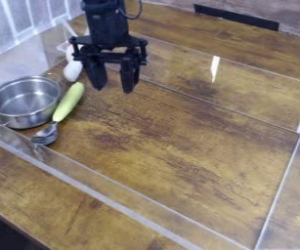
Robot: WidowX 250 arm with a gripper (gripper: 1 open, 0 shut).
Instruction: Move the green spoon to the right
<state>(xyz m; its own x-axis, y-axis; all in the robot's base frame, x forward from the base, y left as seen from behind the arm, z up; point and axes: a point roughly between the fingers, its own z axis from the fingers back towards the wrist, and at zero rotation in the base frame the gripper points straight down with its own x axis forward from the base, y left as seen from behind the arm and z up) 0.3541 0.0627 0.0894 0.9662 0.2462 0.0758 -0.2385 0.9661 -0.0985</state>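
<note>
gripper (111, 84): black, pointing down, jaws spread, holding nothing, above the wooden table (179, 137) | green spoon (64, 106): lying on table, left of and nearer than gripper, silver bowl at its near end, just right of steel pot (23, 100) | white mushroom-shaped object (72, 68): far left, partly behind gripper

High oblique view over table (179, 137)
</note>
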